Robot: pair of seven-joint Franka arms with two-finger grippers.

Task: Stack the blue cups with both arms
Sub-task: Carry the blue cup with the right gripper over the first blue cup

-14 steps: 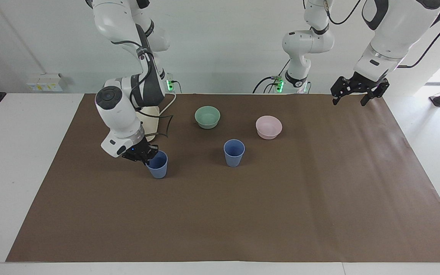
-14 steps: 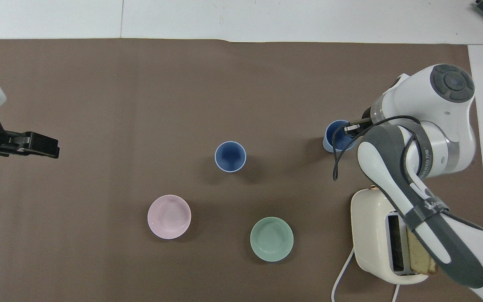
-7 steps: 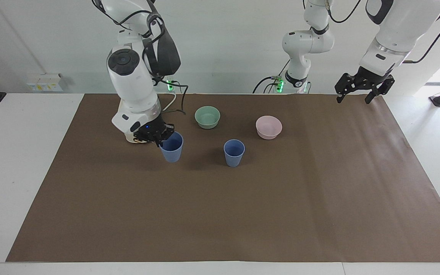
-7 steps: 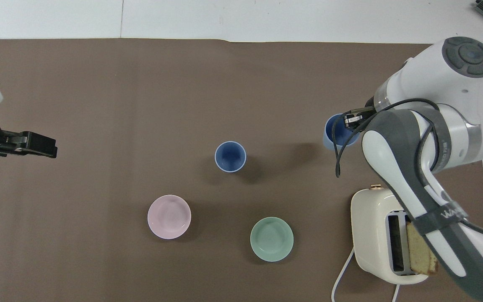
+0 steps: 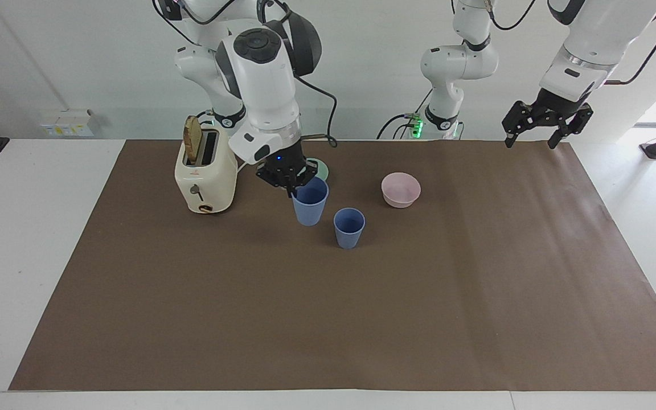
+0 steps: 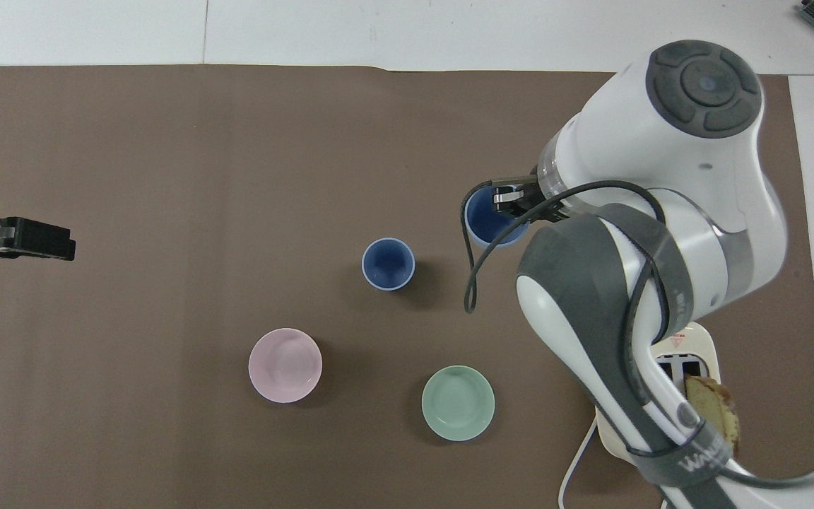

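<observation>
Right arm (image 5: 259,74) reaches out over the middle of the table, forearm angled steeply down, wrist bent so the right gripper (image 5: 292,189) points downward. Its fingers are closed, pinching the rim of a raised blue cup (image 5: 310,202), one finger inside the wall, one outside. Left arm (image 5: 590,40) is held high at its own end of the table, waiting. Left gripper (image 5: 533,136) hangs in the air over the table's edge, fingers spread apart, nothing between them.

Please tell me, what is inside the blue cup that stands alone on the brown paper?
The standing blue cup shows only its own blue inside down to the bottom; nothing lies in it. The other blue cup hangs in the right claw, not yet stacked.
</observation>
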